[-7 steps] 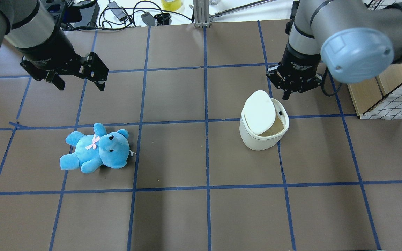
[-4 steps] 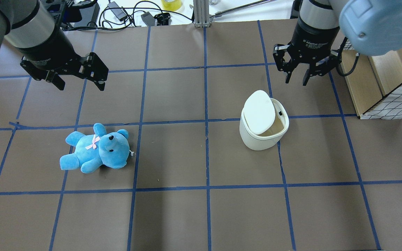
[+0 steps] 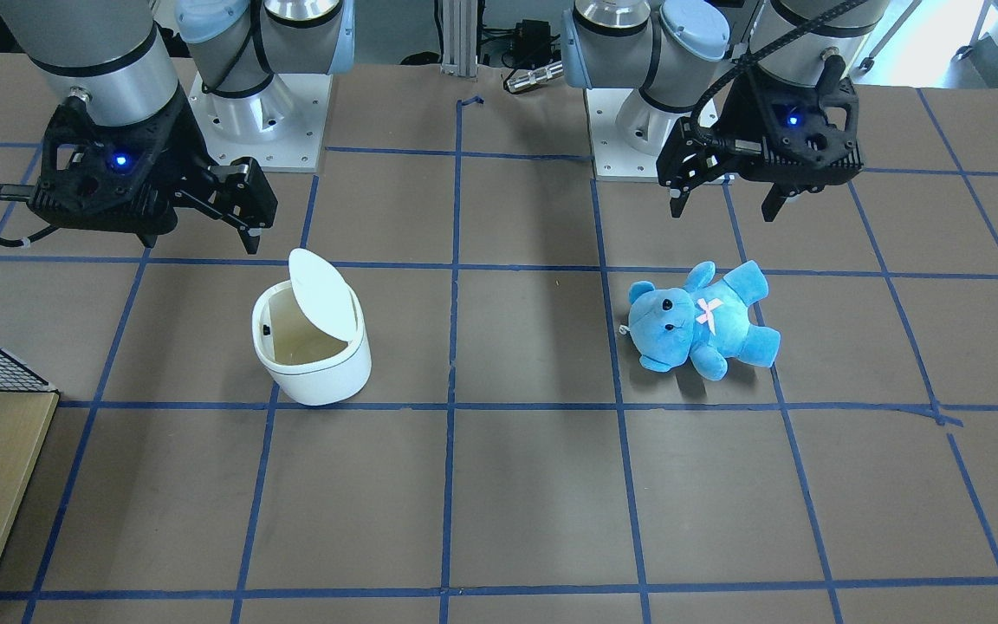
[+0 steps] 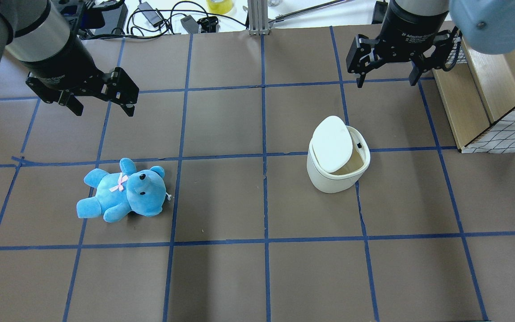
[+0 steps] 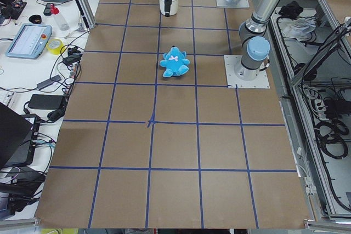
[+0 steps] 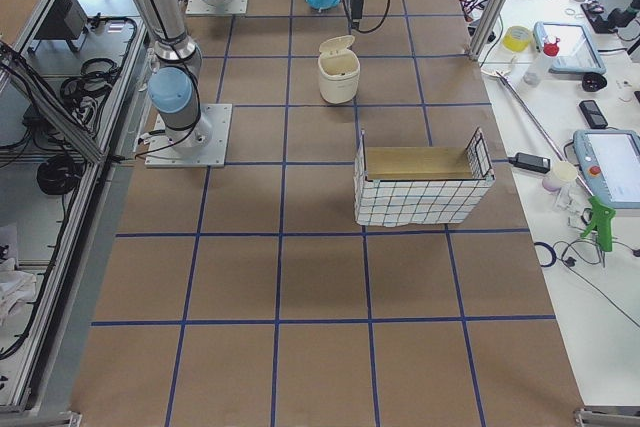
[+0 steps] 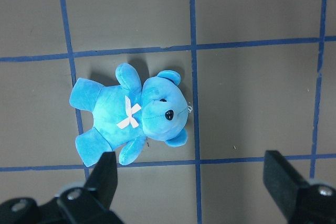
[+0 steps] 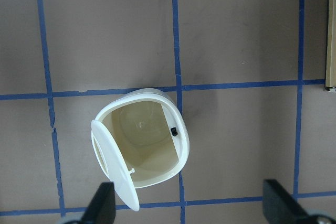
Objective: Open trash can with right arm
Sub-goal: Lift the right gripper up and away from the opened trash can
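Note:
The white trash can [image 4: 334, 176] stands right of the table's middle. Its flat lid [image 4: 331, 144] is tipped up on the hinge, so the beige inside shows. It also shows in the front-facing view [image 3: 317, 368] and the right wrist view [image 8: 181, 156]. My right gripper [image 4: 387, 79] is open and empty. It hovers beyond the can on the far side, apart from it, and also shows in the front-facing view [image 3: 200, 232]. My left gripper [image 4: 104, 109] is open and empty, above and beyond the blue teddy bear [image 4: 123, 191].
A wood box with a wire-grid basket [image 4: 499, 103] stands at the table's right edge, close to my right gripper. Cables and small devices [image 4: 159, 15] lie past the far edge. Blue tape lines grid the brown table [image 4: 257, 277].
My right gripper has moved away from the can's rim toward the far edge and its fingers have spread from near shut to wide open. The lid, teddy and left arm have not moved.

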`<state>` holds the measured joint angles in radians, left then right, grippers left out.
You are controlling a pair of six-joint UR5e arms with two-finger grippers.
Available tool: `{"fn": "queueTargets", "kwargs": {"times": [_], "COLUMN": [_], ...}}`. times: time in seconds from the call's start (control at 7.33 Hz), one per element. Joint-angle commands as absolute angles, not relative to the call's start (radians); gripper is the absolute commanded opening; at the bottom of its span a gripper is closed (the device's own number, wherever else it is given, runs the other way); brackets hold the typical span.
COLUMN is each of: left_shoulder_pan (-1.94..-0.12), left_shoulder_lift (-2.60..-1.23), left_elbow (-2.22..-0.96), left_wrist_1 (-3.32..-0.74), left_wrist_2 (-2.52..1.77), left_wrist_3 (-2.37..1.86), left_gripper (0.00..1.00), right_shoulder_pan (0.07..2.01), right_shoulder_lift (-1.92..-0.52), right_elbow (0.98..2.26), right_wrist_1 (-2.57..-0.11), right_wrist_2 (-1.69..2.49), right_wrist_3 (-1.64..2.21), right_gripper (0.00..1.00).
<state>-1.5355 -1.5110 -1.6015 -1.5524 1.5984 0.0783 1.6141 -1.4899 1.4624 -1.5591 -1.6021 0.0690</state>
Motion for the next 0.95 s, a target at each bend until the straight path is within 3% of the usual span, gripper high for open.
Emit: {"fn": "queueTargets", "kwargs": {"times": [0.0,0.82], "left_shoulder_pan": [-1.536,-1.536], "left_shoulder_lift": [-1.511,-1.511], "left_elbow": [-1.601,-1.601], "left_wrist_1": [-1.552,-1.552], "left_wrist_2": [1.598,1.598], "left_wrist_3": [0.078,0.078], "left_gripper": [1.00,1.00], "right_shoulder_pan": [1.615,1.539], "right_shoulder_lift": [-1.485,-1.494], "right_elbow": [1.460,1.382], "right_wrist_1": [-1.565,-1.448], "right_wrist_2": [-1.585,-1.611], "right_wrist_3": [0.025,0.021], "right_gripper": [1.00,1.00]}}
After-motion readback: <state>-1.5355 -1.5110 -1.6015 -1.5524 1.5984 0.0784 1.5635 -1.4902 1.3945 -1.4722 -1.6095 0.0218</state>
